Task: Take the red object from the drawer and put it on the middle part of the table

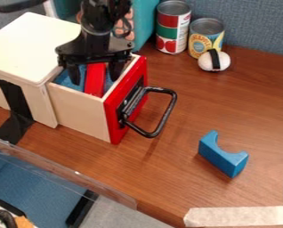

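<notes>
Camera view: pincer [96, 71] hangs down over the drawer [81, 107], fingers apart, one to the left and one to the right of the red object [95, 79]. Gaps show beside it, so judged open, no grip. The red object lies in the drawer, one end toward the red front; lined up between the fingers, likely so closing pinches it across its narrow width.

Drawer stands open from the cabinet [31, 44], giving the pincer a way in from above; handle [167, 110] sticks out to the right. Black tape [13, 100] runs down the cabinet side onto the worktop [155, 169], probably to stop it sliding.

Next: close, lift straight up, clear the front panel and handle, then go right. Risk: a finger catching a drawer wall. Middle of the worktop has room for the drop; blue block [224, 156] sits near right, cans [173, 29] far, so set down between them.
</notes>
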You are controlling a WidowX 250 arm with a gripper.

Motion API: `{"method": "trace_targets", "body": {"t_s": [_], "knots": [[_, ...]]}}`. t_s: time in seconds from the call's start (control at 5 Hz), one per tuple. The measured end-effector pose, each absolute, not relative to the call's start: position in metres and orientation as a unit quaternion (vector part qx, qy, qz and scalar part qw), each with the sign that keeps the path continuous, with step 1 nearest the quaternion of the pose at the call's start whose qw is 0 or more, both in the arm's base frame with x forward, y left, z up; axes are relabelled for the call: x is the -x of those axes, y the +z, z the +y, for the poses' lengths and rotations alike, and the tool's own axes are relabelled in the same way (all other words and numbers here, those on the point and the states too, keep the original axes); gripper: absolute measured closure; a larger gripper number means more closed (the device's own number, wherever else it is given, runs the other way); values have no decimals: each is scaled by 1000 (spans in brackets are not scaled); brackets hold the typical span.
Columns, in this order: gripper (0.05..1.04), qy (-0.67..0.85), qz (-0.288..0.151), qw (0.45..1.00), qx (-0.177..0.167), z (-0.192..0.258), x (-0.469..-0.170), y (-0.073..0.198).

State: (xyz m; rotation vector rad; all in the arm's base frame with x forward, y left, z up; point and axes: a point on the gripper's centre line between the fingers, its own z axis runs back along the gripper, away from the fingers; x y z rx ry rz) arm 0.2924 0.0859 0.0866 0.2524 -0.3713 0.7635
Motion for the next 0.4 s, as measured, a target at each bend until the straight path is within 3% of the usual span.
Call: {"method": "trace_targets", "body": {"t_s": [0.4], "knots": [[85, 380, -192, 896, -125, 88, -293, 85]]}}
